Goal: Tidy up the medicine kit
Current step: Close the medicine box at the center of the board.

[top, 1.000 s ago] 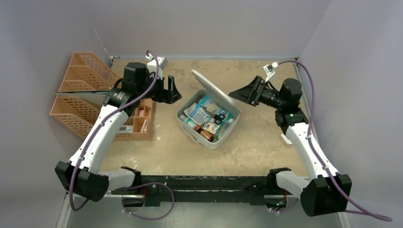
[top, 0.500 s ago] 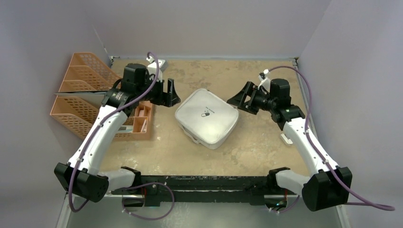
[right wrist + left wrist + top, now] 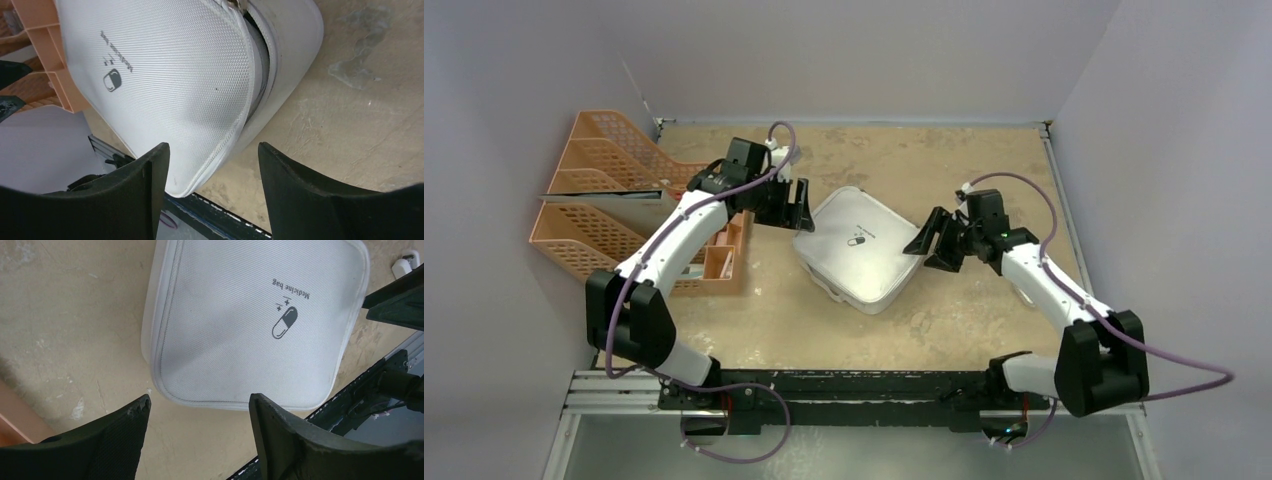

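The medicine kit (image 3: 862,247) is a pale grey-white rounded-square case with a dark pill logo on its lid, lying mid-table with the lid down. The left wrist view shows the lid (image 3: 255,315) flat. In the right wrist view the lid (image 3: 165,75) stands slightly ajar at one corner, unzipped. My left gripper (image 3: 802,207) is open and empty at the kit's far-left corner, shown in its own view (image 3: 200,407). My right gripper (image 3: 929,245) is open and empty at the kit's right edge, shown in its own view (image 3: 212,155).
Orange mesh file trays (image 3: 589,200) stand at the far left. A small orange organizer box (image 3: 722,250) with small items sits between them and the kit. A small white object (image 3: 1026,293) lies on the table under the right arm.
The kit's lid went from standing open, contents showing, to down. Both grippers have moved in close to the kit's sides.
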